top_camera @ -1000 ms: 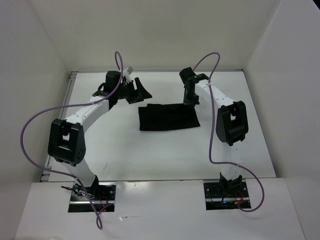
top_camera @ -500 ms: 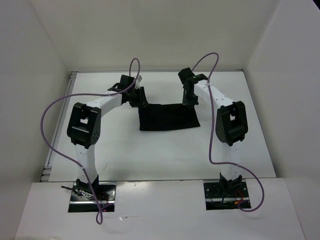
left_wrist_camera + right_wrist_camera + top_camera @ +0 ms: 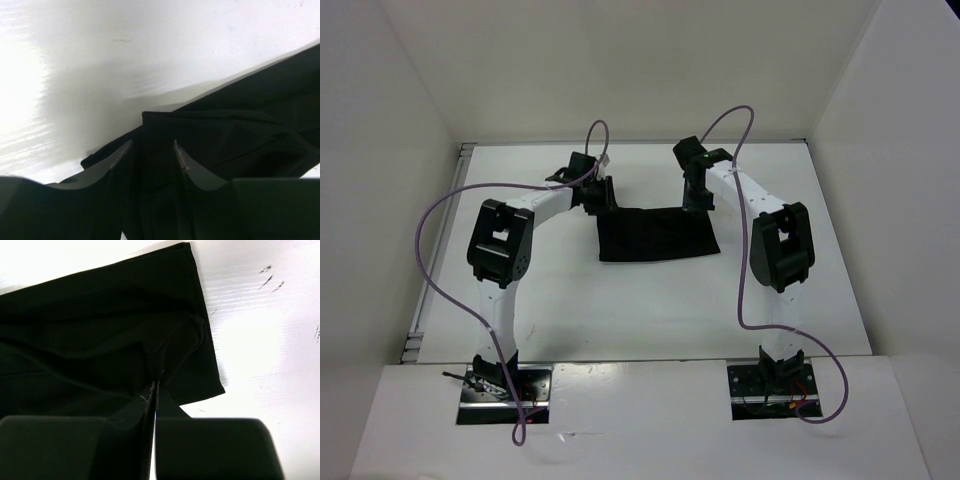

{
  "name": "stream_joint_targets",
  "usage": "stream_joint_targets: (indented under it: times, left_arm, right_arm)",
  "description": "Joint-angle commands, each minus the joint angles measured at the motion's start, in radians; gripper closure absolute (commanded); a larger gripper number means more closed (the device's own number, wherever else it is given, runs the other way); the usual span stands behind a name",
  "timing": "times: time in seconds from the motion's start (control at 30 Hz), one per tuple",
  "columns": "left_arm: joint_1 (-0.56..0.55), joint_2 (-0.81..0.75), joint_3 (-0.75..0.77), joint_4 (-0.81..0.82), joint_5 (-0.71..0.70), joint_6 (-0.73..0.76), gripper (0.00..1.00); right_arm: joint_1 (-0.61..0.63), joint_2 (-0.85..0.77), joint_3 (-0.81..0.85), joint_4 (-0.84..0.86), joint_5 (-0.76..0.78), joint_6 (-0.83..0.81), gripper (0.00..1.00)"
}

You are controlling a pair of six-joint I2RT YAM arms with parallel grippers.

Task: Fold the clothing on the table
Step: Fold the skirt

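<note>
Far corners of the clothing (image 3: 655,235) are hidden under the left gripper (image 3: 602,198) and right gripper (image 3: 696,202). Left wrist view: black on black, left hold on it indeterminable.

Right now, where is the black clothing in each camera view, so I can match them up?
Top external: the clothing lies mid-table, toward the far side.
Left wrist: the clothing fills the lower right, its corner at bottom centre.
Right wrist: the clothing covers the left and centre, with a fold pinched in the right gripper.
Shared landmark: the white table bordering the cloth's edge.
</note>
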Motion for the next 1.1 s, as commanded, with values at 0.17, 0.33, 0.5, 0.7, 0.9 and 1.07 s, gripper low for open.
stream_joint_targets:
  times: [0.17, 0.33, 0.5, 0.7, 0.9, 1.07]
  left_arm:
    - [-0.004, 0.04, 0.043, 0.081, 0.082, -0.046, 0.65]
    - [-0.004, 0.052, 0.043, 0.093, 0.108, -0.081, 0.99]
    - [-0.004, -0.035, 0.043, 0.069, 0.055, -0.081, 1.0]
    - [0.005, -0.216, -0.006, 0.003, -0.036, -0.063, 1.0]
    - [0.006, -0.357, -0.144, -0.008, -0.074, -0.109, 1.0]
    - [0.006, -0.357, -0.208, -0.017, -0.074, -0.129, 1.0]
  right_arm:
    - [0.012, -0.027, -0.003, -0.015, 0.018, -0.004, 1.0]
    - [0.012, -0.027, -0.003, -0.015, 0.027, -0.004, 1.0]
    - [0.012, -0.027, -0.003, -0.015, 0.038, -0.004, 1.0]
    - [0.012, -0.027, 0.033, -0.015, 0.073, -0.004, 1.0]
    - [-0.017, -0.017, 0.043, 0.004, 0.053, -0.004, 1.0]
    - [-0.028, 0.019, 0.065, 0.023, 0.012, -0.004, 1.0]
